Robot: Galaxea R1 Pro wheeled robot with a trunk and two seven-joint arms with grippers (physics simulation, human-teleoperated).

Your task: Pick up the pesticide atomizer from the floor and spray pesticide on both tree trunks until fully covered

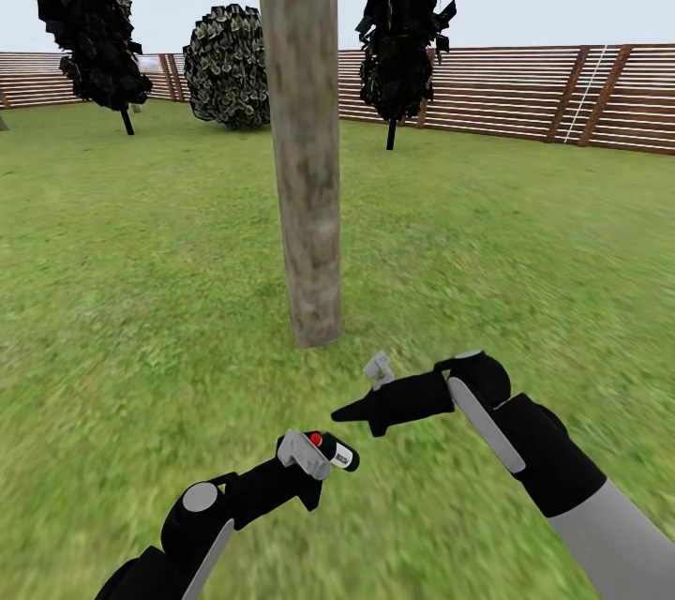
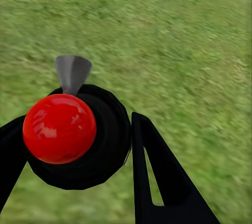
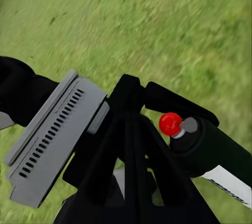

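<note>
A thick grey-brown tree trunk (image 1: 305, 159) rises from the grass straight ahead, its base just beyond both arms. My left gripper (image 1: 322, 452) is shut on the pesticide atomizer (image 1: 341, 457), a small dark bottle with a pale label and a red knob. In the left wrist view the atomizer (image 2: 79, 140) sits between the two black fingers (image 2: 157, 177), its grey nozzle (image 2: 72, 72) pointing over the grass. My right gripper (image 1: 349, 412) hovers just above and to the right of it, shut on nothing. The right wrist view looks down on the atomizer (image 3: 215, 150) past the shut fingers (image 3: 131, 140).
Green lawn (image 1: 525, 234) spreads all around. A slatted wooden fence (image 1: 525, 98) runs along the back. Two dark bushes on thin stems (image 1: 89, 19) (image 1: 403, 19) and a round bush (image 1: 227, 66) stand near the fence.
</note>
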